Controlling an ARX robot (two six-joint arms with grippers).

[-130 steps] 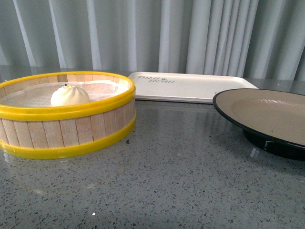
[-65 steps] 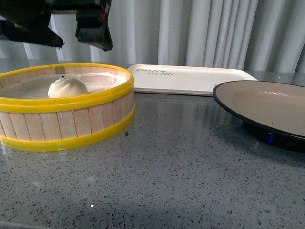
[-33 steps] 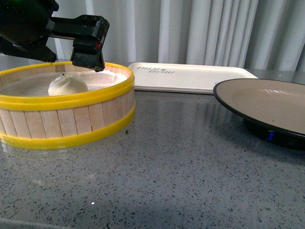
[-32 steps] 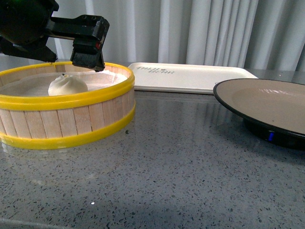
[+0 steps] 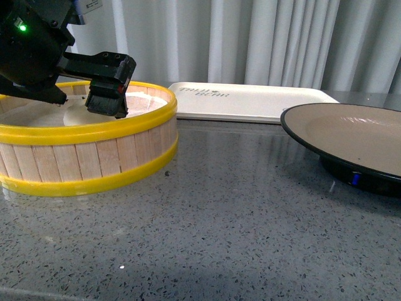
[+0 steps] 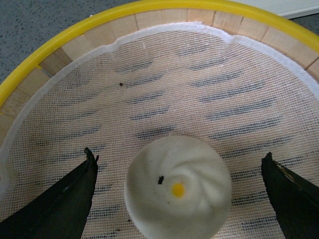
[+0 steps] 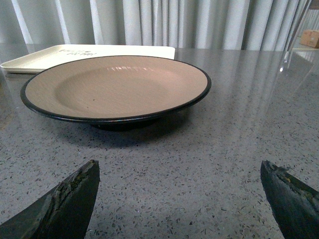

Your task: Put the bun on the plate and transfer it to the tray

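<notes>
Bun (image 6: 177, 189) centred within wide-spread left gripper (image 6: 178, 157), inside steamer basket (image 6: 149, 19).

Looked like a staged robot test room, grey speckled stone table (image 5: 219, 238), pale pleated curtain (image 5: 282, 44) that closed off the whole back, steamer basket (image 5: 88, 163), plate (image 5: 351, 141) and tray (image 5: 263, 103) set out as props, black robot arm (image 5: 31, 50) that hung over the basket

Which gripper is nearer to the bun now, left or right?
Left. The left gripper is open inside the basket, with the bun between its fingers. The right gripper is open, facing the plate.
</notes>
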